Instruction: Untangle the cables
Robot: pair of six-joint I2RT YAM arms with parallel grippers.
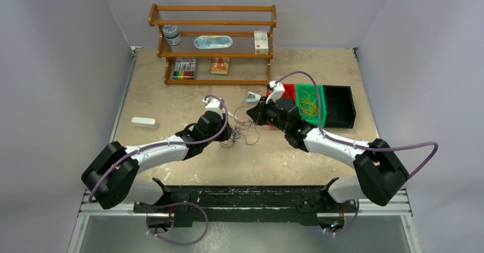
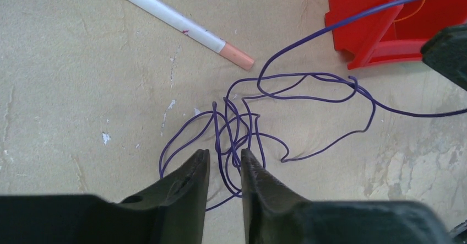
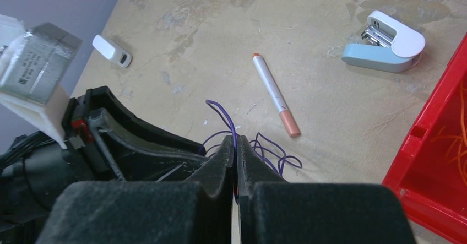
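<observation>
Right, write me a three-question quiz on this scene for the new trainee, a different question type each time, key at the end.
1. True or false: the right gripper is shut on a strand of the purple cable.
2. Which bin holds the yellow wires? A the red bin; B the green bin; C the black bin.
3. Short answer: what runs between the open fingers of the left gripper?
Key: 1 true; 2 B; 3 a strand of the purple cable.
</observation>
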